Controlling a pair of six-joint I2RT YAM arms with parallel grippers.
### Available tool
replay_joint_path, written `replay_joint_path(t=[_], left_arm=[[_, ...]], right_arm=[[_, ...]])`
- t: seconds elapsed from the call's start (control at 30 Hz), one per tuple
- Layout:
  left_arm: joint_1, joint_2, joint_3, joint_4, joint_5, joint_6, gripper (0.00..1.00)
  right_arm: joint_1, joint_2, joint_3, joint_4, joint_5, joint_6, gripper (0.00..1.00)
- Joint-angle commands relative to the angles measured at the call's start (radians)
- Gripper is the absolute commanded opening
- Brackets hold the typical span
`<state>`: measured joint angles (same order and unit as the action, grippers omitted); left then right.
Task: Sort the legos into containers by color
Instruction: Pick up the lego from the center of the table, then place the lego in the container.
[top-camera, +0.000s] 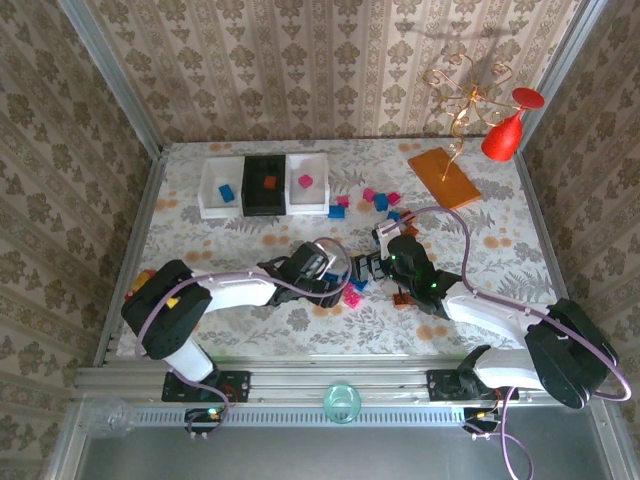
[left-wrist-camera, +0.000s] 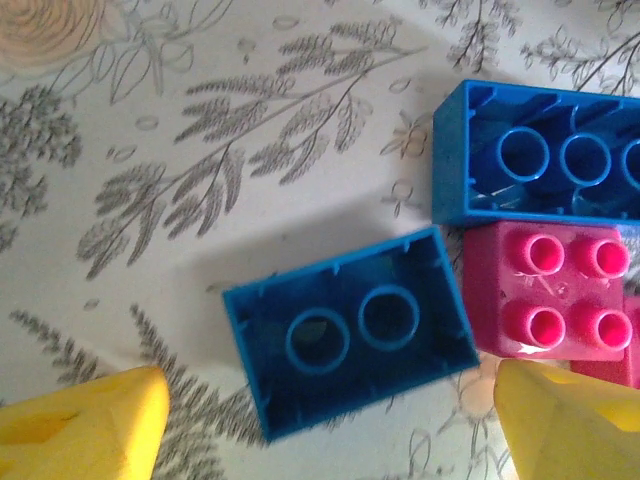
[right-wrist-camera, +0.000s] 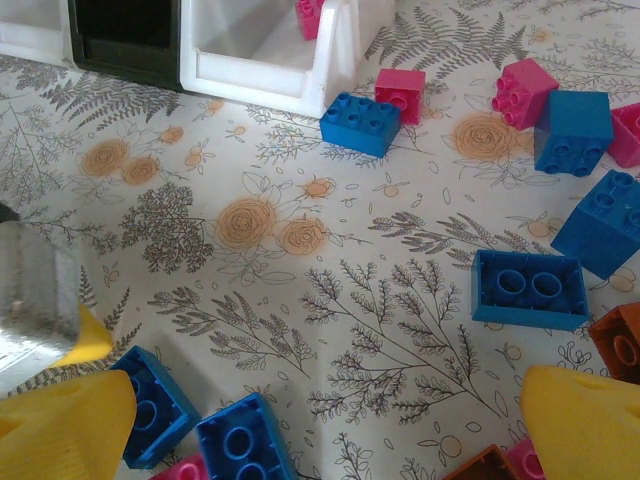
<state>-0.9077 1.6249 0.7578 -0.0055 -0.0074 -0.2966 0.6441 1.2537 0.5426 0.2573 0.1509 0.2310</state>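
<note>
Table (top-camera: 200, 250): containers (top-camera: 265, 160) in a row, far side, left of centre; left white tray (top-camera: 207, 195) holds blue | left gripper (left-wrist-camera: 325, 430) wide, straddles upturned blue lego (left-wrist-camera: 345, 340), no contact; right gripper (right-wrist-camera: 320, 430) wide, empty | pick: square jaws to the tilted brick's ends; lower; close; keep clear of the pink lego (left-wrist-camera: 545, 290) just beside

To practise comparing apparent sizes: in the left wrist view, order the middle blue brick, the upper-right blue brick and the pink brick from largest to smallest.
1. middle blue brick and upper-right blue brick: they look alike, and the latter runs off the frame, so unranked.
2. pink brick: smallest.
</note>
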Motion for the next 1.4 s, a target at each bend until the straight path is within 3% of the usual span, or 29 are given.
replay_joint_path(t=[0.0,0.13,0.4,0.6,0.73,0.87,0.97,1.13,1.37], left_arm=[[-0.013,0.046,0.044,0.052,0.009,-0.021,0.86],[-0.012,0.092,0.081,0.055,-0.025,-0.046,0.83],[-0.012,0.108,0.082,0.038,-0.113,-0.085,0.49],[0.047,-0.008,-0.004,0.083,-0.163,-0.125,0.37],[0.177,-0.124,-0.06,0.106,-0.158,-0.124,0.37],[0.388,-0.217,-0.054,0.103,-0.082,-0.113,0.37],[0.552,-0.222,0.011,0.095,-0.038,-0.098,0.38],[0.707,-0.055,0.215,0.075,-0.046,-0.087,0.38],[0.793,0.245,0.574,-0.03,-0.058,-0.077,0.4]], right_arm=[[-0.003,-0.025,0.011,-0.021,0.017,0.004,1.0],[-0.003,-0.047,0.003,-0.021,0.036,0.002,1.0],[-0.004,-0.115,-0.03,-0.012,0.103,-0.007,1.0],[-0.001,-0.095,-0.024,0.008,0.038,-0.006,1.0],[0.03,-0.054,-0.022,0.083,-0.128,-0.033,0.99],[0.092,0.043,0.021,0.14,-0.249,-0.032,0.99],[0.136,0.116,0.126,0.063,-0.279,-0.026,0.98],[0.178,0.231,0.264,-0.048,-0.202,0.008,0.98],[0.177,0.245,0.251,-0.065,-0.067,0.102,0.99]])
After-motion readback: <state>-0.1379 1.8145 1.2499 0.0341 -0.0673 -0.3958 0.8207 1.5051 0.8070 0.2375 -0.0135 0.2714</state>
